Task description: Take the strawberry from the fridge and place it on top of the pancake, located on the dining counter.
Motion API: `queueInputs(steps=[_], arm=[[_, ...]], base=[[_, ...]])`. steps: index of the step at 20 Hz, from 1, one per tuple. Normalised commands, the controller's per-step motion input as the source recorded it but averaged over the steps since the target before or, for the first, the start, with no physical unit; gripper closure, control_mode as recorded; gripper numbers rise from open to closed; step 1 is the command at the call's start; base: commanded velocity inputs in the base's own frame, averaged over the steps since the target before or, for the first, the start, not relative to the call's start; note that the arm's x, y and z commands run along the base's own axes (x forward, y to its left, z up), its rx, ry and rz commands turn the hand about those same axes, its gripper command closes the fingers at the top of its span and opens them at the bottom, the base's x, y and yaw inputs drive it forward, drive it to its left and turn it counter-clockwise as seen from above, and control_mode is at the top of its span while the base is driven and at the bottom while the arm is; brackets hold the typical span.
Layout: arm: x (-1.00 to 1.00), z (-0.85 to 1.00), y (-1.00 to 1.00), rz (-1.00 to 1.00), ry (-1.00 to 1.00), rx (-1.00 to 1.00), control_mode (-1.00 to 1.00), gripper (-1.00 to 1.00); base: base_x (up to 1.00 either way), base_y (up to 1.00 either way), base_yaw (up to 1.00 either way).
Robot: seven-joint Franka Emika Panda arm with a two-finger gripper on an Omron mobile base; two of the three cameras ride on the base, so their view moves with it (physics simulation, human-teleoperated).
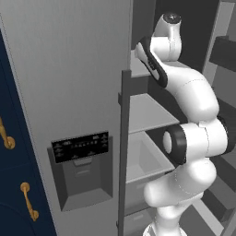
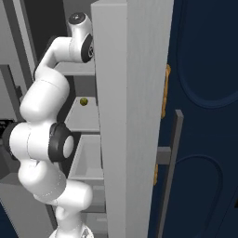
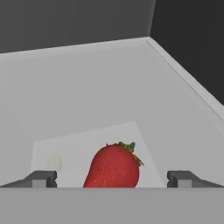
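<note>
In the hand view a red strawberry (image 3: 114,166) with a small green leafy top lies in a grey fridge drawer (image 3: 109,87), right in front of the camera. My gripper (image 3: 112,178) stands open, its two dark fingertips (image 3: 41,178) wide apart on either side of the fruit, touching nothing. The tall grey fridge (image 1: 69,92) has its left door shut and its inside open to the right, where my white arm (image 1: 193,101) reaches in to the open drawer. The pancake and the dining counter are out of view.
The shut fridge door carries a black control panel with a recessed dispenser (image 1: 83,168). Grey inner shelves (image 1: 150,110) and a drawer (image 1: 143,159) sit below the arm. A small yellow-green round thing (image 2: 83,101) lies on a lower shelf. Navy cabinets with gold handles (image 1: 7,138) flank the fridge.
</note>
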Motion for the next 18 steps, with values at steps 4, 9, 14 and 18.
queueInputs(steps=[4, 9, 14, 18], arm=[[0.00, -0.15, 0.00, 0.00, 0.01, 0.00, -1.00, -1.00], [0.08, -0.15, -0.01, 0.00, 0.02, 0.00, -1.00, -1.00], [0.22, -0.06, -0.01, 0.00, 0.02, 0.00, -1.00, -1.00], [0.06, -0.04, 0.00, 0.00, 0.01, 0.00, -1.00, -1.00]], base=[[0.00, 0.00, 0.00], [0.00, 0.00, 0.00], [0.00, 0.00, 0.00], [0.00, 0.00, 0.00]])
